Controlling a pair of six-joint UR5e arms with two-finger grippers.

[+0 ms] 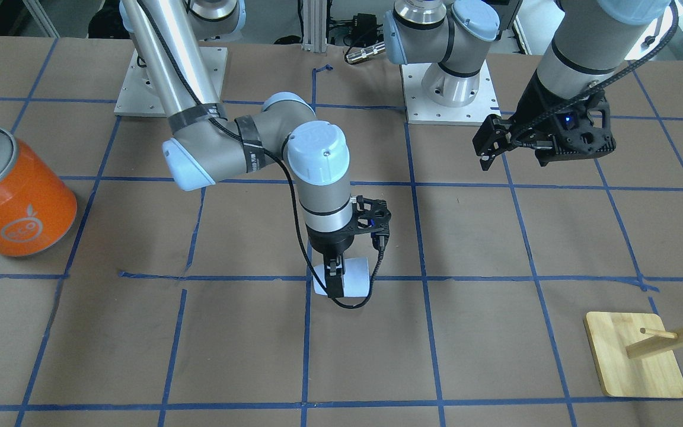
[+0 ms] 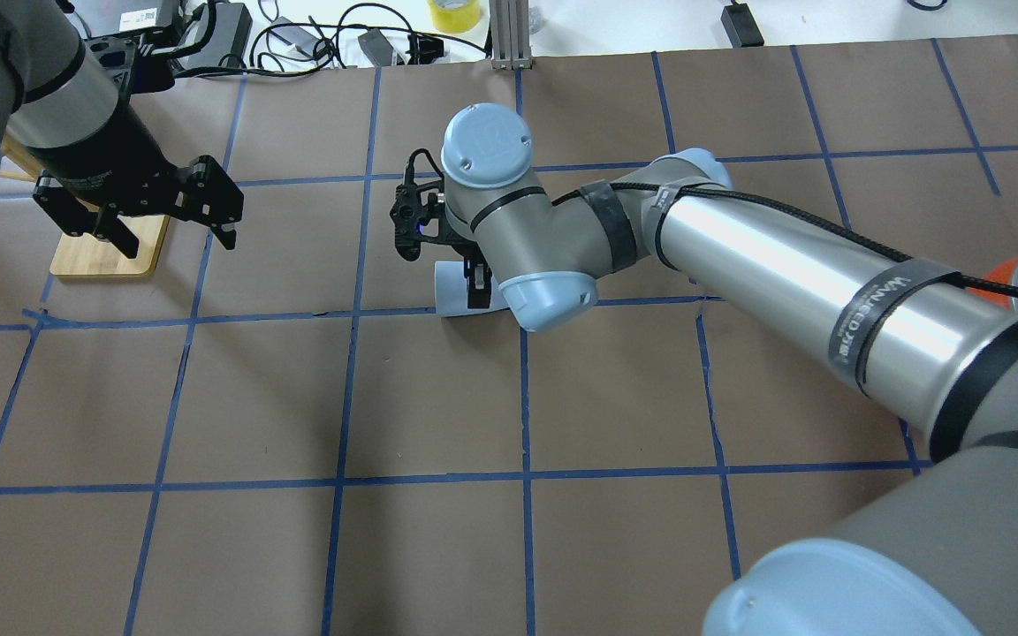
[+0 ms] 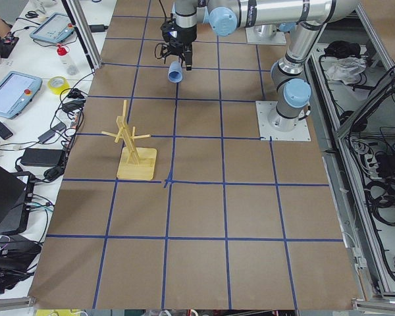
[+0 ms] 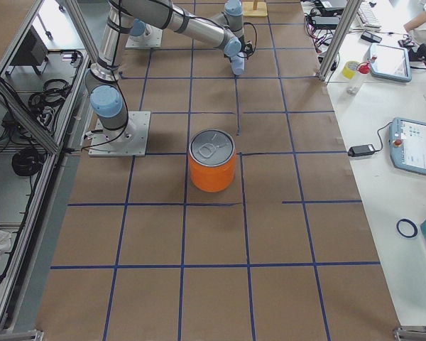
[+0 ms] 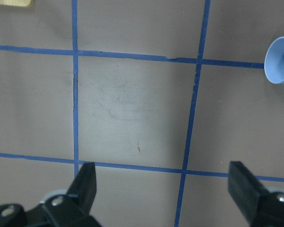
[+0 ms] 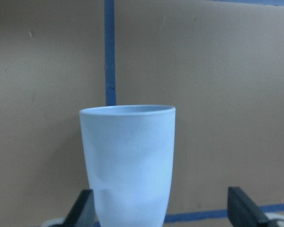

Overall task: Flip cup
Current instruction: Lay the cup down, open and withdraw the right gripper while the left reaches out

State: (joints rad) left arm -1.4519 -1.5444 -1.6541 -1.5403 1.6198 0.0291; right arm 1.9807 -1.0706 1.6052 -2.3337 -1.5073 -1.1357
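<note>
The pale light-blue cup (image 1: 356, 276) lies on its side on the brown paper near a blue tape line. It also shows in the overhead view (image 2: 450, 288), the left wrist view (image 5: 280, 59) and the right wrist view (image 6: 128, 165). My right gripper (image 1: 341, 286) points down over the cup, open, with its fingers still above it. My left gripper (image 1: 519, 159) hangs open and empty above the table, well away from the cup, and also shows in the overhead view (image 2: 175, 237).
A big orange can with a silver lid (image 1: 12, 196) stands at the table's end on my right. A wooden peg stand on a square base (image 1: 635, 356) stands on my left, near the left gripper. Blue tape lines grid the table.
</note>
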